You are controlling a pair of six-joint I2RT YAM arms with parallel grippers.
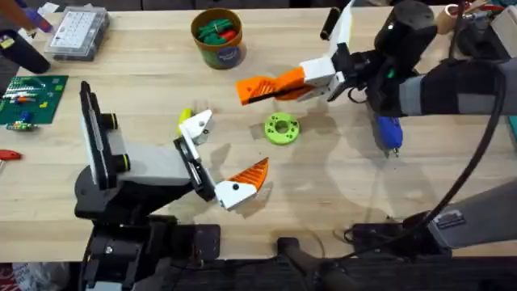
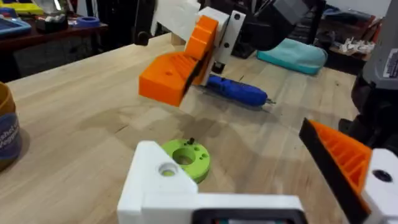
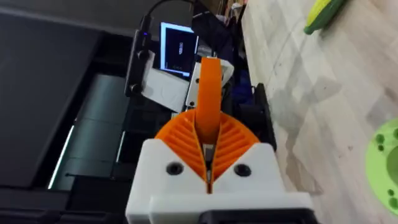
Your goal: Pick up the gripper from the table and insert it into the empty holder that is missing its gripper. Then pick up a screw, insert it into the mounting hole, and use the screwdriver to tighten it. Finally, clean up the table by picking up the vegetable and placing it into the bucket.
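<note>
Gripper (image 1: 257,88) is off the table, pinched in my closed right gripper (image 1: 283,83) near the ring (image 1: 281,128), not yet in the empty holder (image 1: 196,126) of my spread-open left gripper (image 1: 222,152); screwing with the screwdriver (image 1: 389,133) and binning the vegetable (image 1: 185,118) remain, I judge.

Little can be read. The bucket (image 2: 7,134) at nine o'clock in the left wrist view carries white lettering on its blue label, cut off at the edge; it seems to end "…hat" above "…egg…", though this is uncertain.
</note>
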